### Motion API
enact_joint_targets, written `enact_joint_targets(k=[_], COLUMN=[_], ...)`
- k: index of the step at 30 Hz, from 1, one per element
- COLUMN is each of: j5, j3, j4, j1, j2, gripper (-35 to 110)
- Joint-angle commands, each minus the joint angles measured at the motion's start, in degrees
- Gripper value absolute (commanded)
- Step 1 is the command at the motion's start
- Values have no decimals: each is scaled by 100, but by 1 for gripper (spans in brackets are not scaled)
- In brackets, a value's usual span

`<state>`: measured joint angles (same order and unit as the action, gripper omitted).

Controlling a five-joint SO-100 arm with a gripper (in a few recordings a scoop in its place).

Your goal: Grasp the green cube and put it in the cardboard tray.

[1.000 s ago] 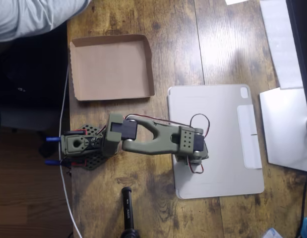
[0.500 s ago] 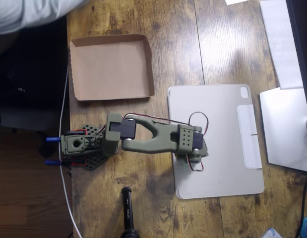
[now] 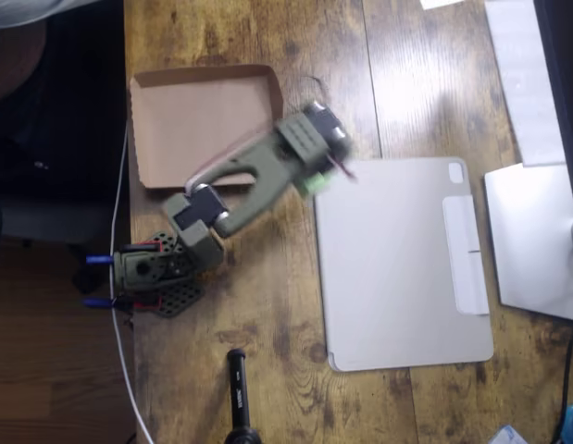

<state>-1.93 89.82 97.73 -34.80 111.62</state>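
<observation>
We judge the grasp done and the drop left: our gripper [image 3: 316,178] seems to pinch the green cube [image 3: 313,183] just right of the cardboard tray [image 3: 205,120], still outside it

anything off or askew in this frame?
Nothing damaged or spilled. The shallow brown cardboard tray sits flat and holds nothing. A small pale green cube shows under the motion-blurred tool, beside the flat grey tablet, not yet in the tray.

Warm, even light falls on the brown wooden table [image 3: 267,305], with soft glare at its upper right. The olive-green robot arm [image 3: 258,171] is motion-blurred.
</observation>
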Motion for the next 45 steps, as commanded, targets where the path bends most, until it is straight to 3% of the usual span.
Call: enact_joint_targets(k=[1,9,16,22,30,33,45], j5=[-167,-396,-413,-404,-229,-70,114], j3=[185,984,2479,3164,3059,3050,2812], j4=[0,-984,-2373,-2988,-2681,-2522,-2145], j1=[-1459,-2672,-2531,-2479,-2329,-2268,-2048], j2=[589,562,519,554,809,940,1028], gripper=[4,3,4,4,6,25,31])
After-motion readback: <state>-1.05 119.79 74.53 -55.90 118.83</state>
